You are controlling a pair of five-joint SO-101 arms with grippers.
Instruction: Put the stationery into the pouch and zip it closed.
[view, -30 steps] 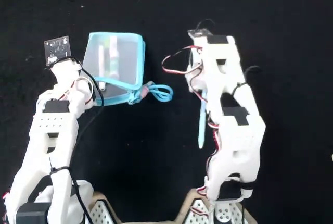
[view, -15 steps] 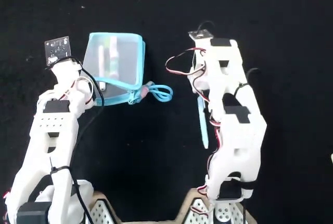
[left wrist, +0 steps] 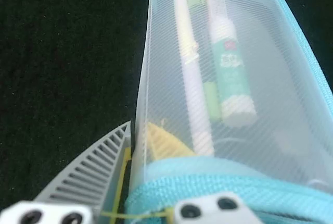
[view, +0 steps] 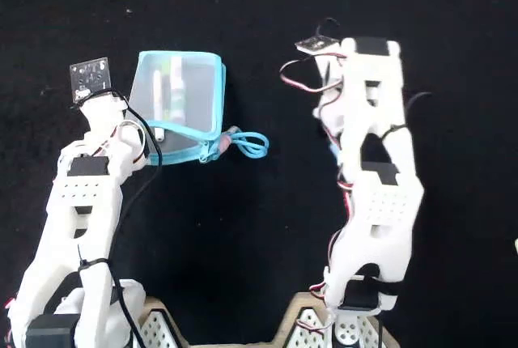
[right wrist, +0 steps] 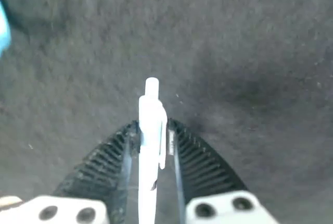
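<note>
A translucent pouch point(view: 181, 103) with cyan trim lies at the table's back left, its open edge toward the arms. Inside it are a white pen point(left wrist: 191, 94), a green-labelled glue stick point(left wrist: 229, 73) and another green item. My left gripper point(left wrist: 143, 136) is shut on the pouch's point(left wrist: 270, 104) open edge at its near left corner point(view: 150, 141), one finger outside and one inside. My right gripper point(right wrist: 153, 130) is shut on a pale blue pen point(right wrist: 151, 122) above bare black cloth. From above, that pen point(view: 333, 151) is mostly hidden under the right arm.
The pouch's cyan zipper strap point(view: 249, 144) loops out to the right on the black tablecloth point(view: 243, 227). The arms' bases stand at the front edge. Black cloth lies open between the pouch and the right arm.
The right arm has swung to the right and farther back with the pen, which hung in plain sight beside it before and now sits mostly under it. The left arm and pouch have not moved.
</note>
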